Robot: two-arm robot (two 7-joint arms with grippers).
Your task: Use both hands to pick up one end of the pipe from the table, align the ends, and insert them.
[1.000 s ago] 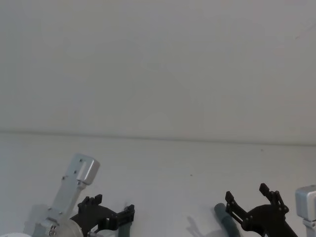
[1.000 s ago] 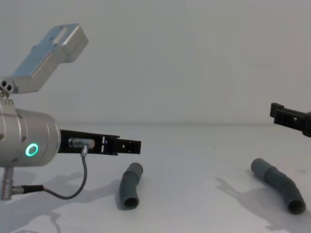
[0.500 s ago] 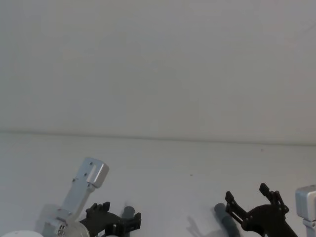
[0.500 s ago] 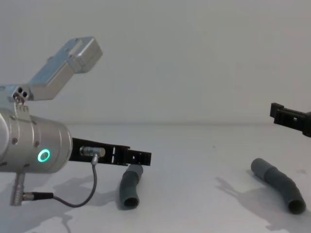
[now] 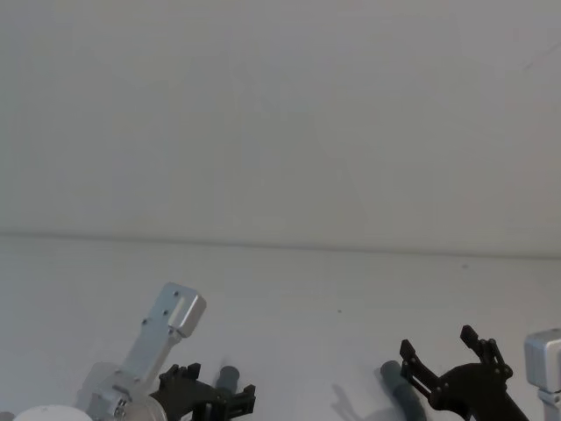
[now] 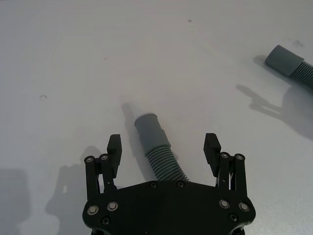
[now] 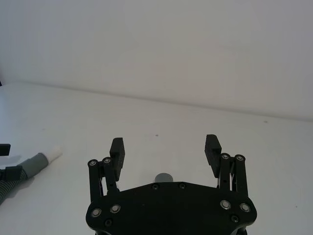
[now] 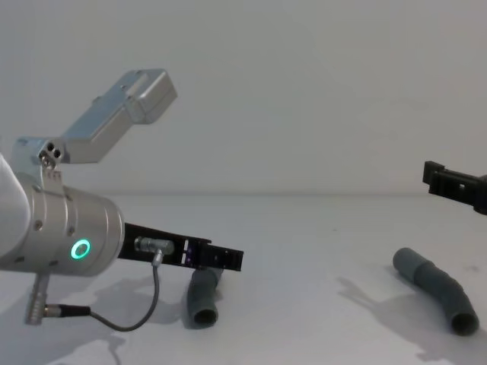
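Left gripper [image 6: 163, 143] tilted over hose [image 6: 152, 131] (jaws open).

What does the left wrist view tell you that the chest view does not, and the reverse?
Left wrist view: the left gripper is open, one finger on each side of the nearer hose, with a gap on both sides. Chest view: a green ring light on that arm's wrist, and the right gripper raised off the table near the other hose. Both: the two hoses lying apart on the white table, and the left gripper at the nearer one.
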